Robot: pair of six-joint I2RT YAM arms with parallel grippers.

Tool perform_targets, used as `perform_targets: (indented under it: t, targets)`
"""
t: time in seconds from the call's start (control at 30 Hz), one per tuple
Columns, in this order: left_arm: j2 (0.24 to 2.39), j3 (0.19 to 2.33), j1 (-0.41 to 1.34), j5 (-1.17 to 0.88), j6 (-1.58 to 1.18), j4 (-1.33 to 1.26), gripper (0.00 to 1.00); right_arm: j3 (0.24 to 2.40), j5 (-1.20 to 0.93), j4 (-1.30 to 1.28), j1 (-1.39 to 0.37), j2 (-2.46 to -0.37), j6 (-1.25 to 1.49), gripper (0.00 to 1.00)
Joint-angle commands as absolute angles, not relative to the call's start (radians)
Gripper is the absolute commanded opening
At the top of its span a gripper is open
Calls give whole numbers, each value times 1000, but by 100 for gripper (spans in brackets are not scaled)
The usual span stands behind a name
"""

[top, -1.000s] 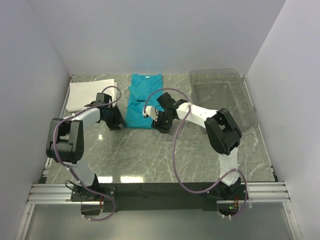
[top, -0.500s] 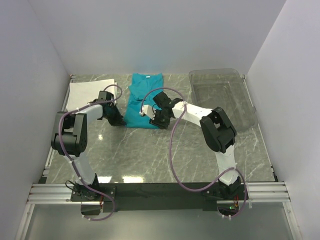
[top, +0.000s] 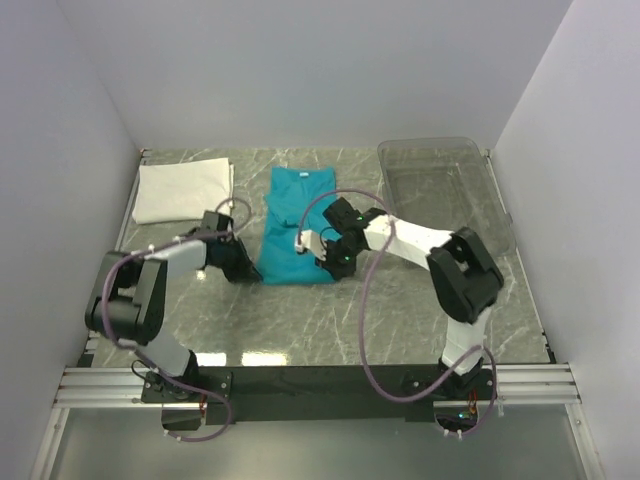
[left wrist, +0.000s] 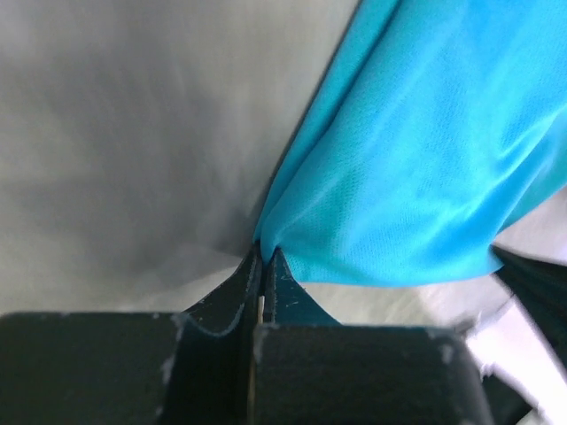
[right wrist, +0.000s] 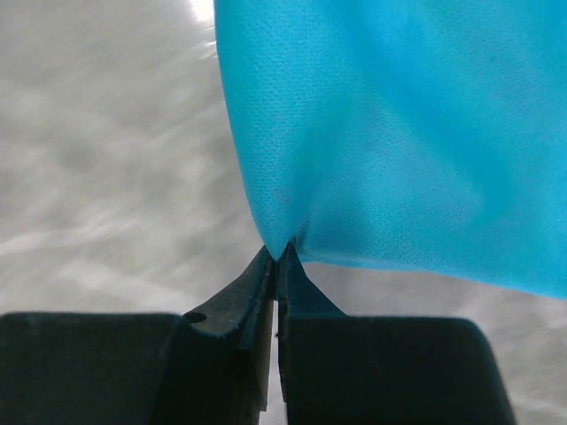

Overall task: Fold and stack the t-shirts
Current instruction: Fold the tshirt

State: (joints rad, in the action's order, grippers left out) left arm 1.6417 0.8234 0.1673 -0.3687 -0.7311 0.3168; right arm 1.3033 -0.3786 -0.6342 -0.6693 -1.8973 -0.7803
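The teal-blue t-shirt (top: pixel 297 222) lies as a long folded strip in the middle of the table, collar end to the back. My left gripper (top: pixel 247 267) is shut on its near left corner, and the cloth (left wrist: pixel 416 168) bunches into the pinched tips (left wrist: pixel 263 254). My right gripper (top: pixel 333 263) is shut on the near right corner, where the cloth (right wrist: pixel 399 133) runs down between the closed tips (right wrist: pixel 281 252). The white t-shirt (top: pixel 183 190) lies folded at the back left, apart from both grippers.
A clear plastic bin (top: pixel 445 190) stands at the back right. Grey walls close in the marble table (top: pixel 300 320) on three sides. Both arms' cables loop above the tabletop near the teal shirt.
Both grippers have closed on the teal shirt's near corners and pulled it toward the front of the table; its collar end has slid away from the back wall.
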Motion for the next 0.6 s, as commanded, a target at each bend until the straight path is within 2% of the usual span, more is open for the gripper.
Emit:
perform_targets:
  t: [0.0, 0.17, 0.33, 0.43, 0.57]
  targets:
    - [1508, 678, 257, -439, -817, 353, 1, 1212, -524, -791, -672, -1738, -842, 0]
    - [1286, 467, 400, -491, -1031, 370, 0, 976, -591, -815, -701, -1542, -815, 0]
    - [1025, 480, 399, -457, -1109, 505, 0, 922, -610, -818, -699, -1448, -753, 0]
    - [1057, 593, 382, -448, -1088, 523, 0, 982, -618, -842, -674, -1445, -746, 0]
    - [1211, 791, 307, -456, -1032, 471, 0, 1193, -626, -876, -569, -1518, -733, 0]
